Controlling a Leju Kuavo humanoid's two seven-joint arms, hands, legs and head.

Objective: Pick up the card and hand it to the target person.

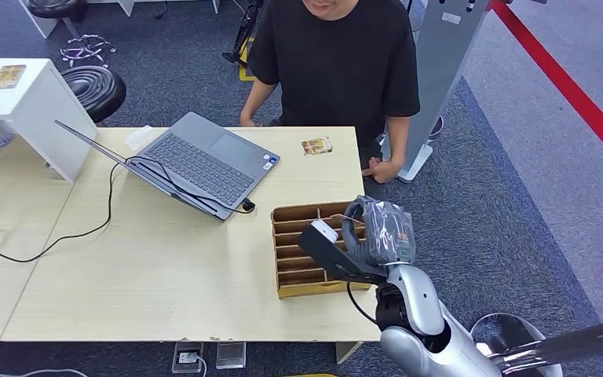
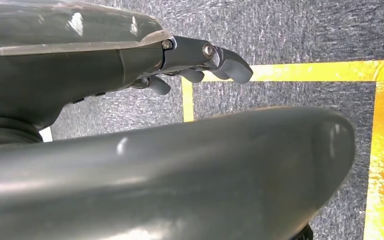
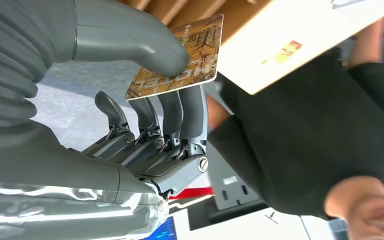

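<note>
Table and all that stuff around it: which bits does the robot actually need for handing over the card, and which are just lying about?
Part of the job:
- card, pinched in the right robot hand
- person in black across the table
- wooden slotted box

Just lying about:
- laptop and its cable
- second card near the table's far edge
- black stool

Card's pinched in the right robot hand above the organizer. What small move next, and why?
Probably lift slightly and extend the right robot hand forward toward the person. The card sits pinched between thumb and fingers, above the wooden organizer, while the person sits across the table without reaching out yet.
</note>
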